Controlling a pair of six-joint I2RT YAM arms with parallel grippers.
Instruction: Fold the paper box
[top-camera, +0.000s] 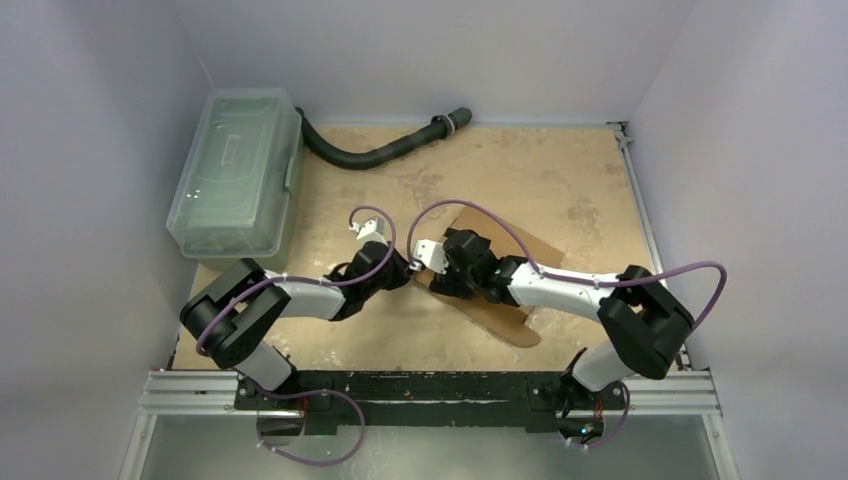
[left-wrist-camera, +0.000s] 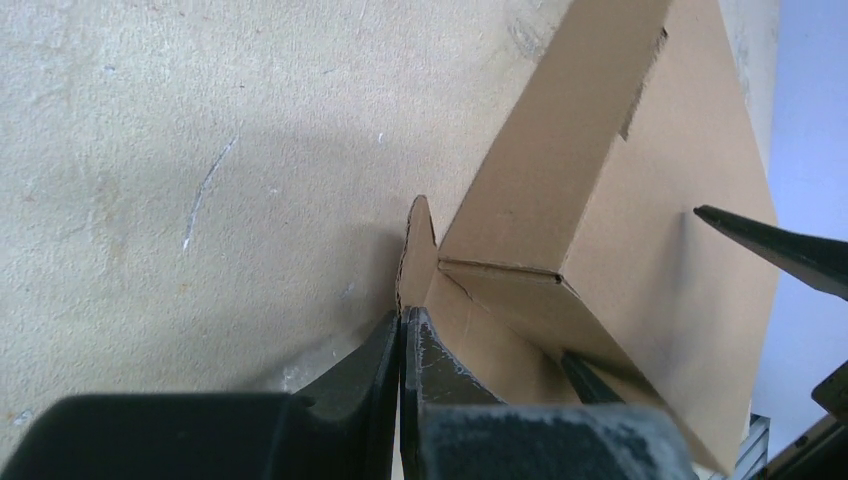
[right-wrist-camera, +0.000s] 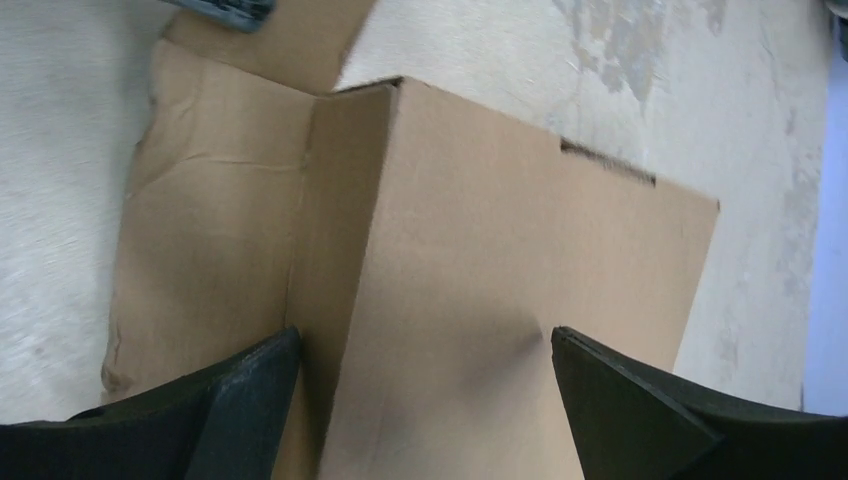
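The paper box (top-camera: 520, 245) is a brown cardboard sheet lying on the table at centre, partly under my right arm. One side panel (right-wrist-camera: 480, 230) stands raised with a slot near its far edge. My left gripper (left-wrist-camera: 402, 318) is shut on a pointed corner flap (left-wrist-camera: 417, 245) at the box's left end. My right gripper (right-wrist-camera: 425, 345) is open wide just above the raised panel, one finger (right-wrist-camera: 250, 390) on each side, holding nothing. In the top view the two grippers (top-camera: 408, 272) meet at the box's left corner.
A clear plastic lidded bin (top-camera: 235, 170) stands at the back left. A black hose (top-camera: 380, 150) curves along the back of the table. White walls close in on the left, right and rear. A metal rail (top-camera: 430, 392) runs along the near edge.
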